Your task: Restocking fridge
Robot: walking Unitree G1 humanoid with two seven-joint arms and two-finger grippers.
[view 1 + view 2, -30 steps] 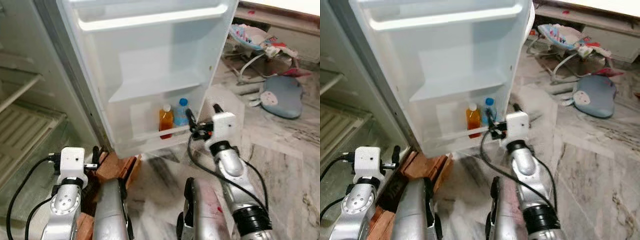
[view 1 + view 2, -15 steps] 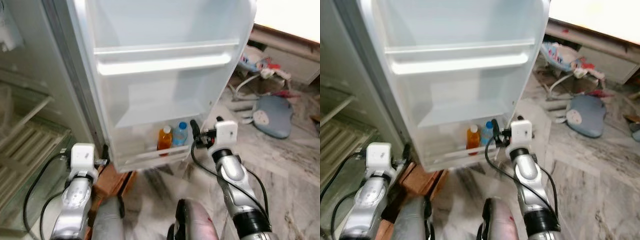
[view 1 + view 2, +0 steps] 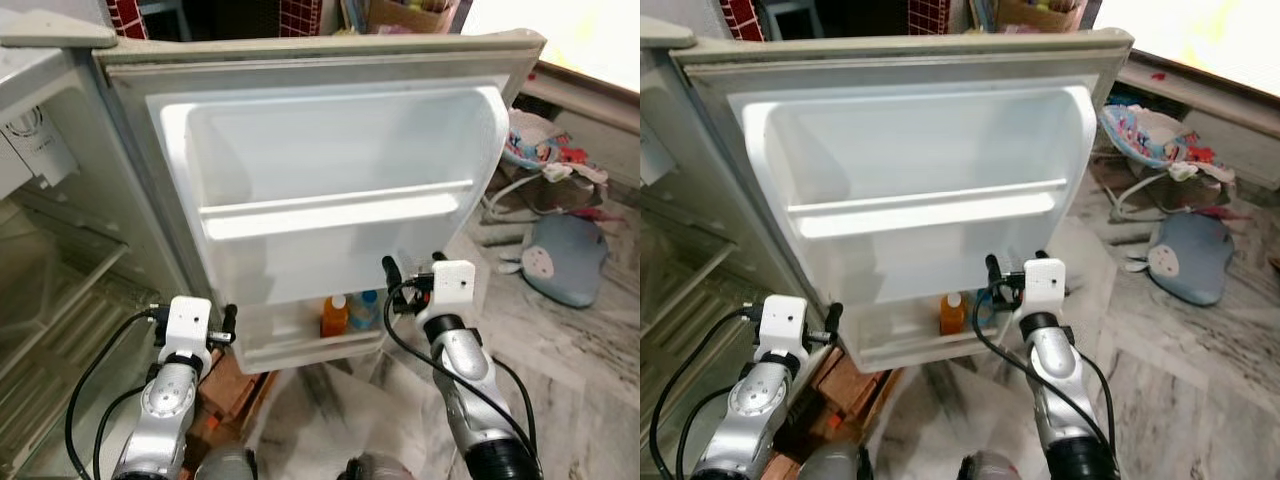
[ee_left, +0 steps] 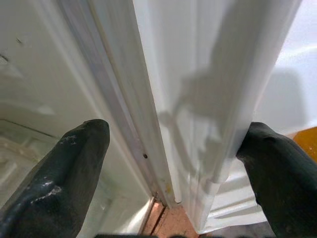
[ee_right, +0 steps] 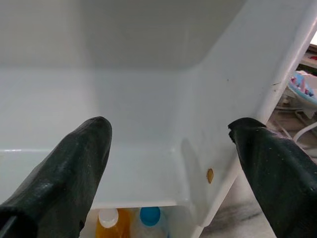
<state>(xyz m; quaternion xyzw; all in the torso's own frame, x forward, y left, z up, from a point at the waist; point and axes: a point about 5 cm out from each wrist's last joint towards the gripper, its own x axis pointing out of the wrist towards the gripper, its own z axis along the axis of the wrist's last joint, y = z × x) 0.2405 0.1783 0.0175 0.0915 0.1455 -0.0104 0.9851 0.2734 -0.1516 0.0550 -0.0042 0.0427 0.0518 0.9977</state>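
Right gripper [image 5: 168, 148] wide open, empty; upright orange-juice bottle [image 3: 334, 315] and blue-capped bottle [image 3: 364, 310] directly below-ahead in white door bin [image 3: 300, 345]. Left gripper [image 4: 168, 163] open, empty, straddling door's hinge-side edge.

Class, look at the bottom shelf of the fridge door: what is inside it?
An orange bottle and a blue-capped bottle stand side by side in the door shelf. The shelf's front rail covers their lower parts.

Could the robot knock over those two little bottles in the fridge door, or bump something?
Maybe. The right gripper is open close above the orange bottle and blue-capped bottle in the bottom door shelf, so dropping carelessly could tip them. The open left gripper straddles the fridge door edge and could scrape it.
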